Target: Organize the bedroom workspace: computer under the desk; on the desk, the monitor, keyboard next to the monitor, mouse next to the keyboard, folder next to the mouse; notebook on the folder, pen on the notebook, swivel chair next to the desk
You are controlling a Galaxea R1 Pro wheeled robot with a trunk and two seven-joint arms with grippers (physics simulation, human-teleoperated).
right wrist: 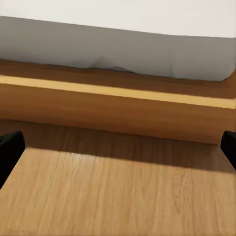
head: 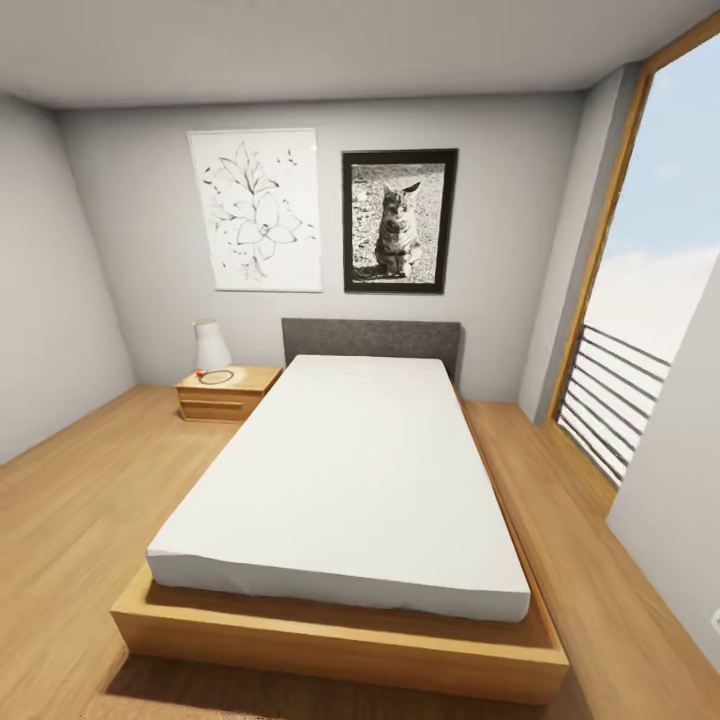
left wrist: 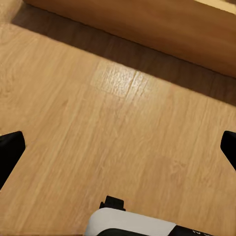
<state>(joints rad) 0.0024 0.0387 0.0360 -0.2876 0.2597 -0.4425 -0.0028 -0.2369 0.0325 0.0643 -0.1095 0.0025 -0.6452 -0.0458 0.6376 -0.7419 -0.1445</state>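
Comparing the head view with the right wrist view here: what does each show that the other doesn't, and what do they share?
Head view alone: two wall pictures, a line-drawn flower and a black-framed cat photo, a grey padded headboard, a light-wood nightstand with a white lamp, and a tall window. Right wrist view alone: the right gripper, its dark fingertips set wide apart. Shared: the white mattress, the wooden bed frame and the light wood floor.
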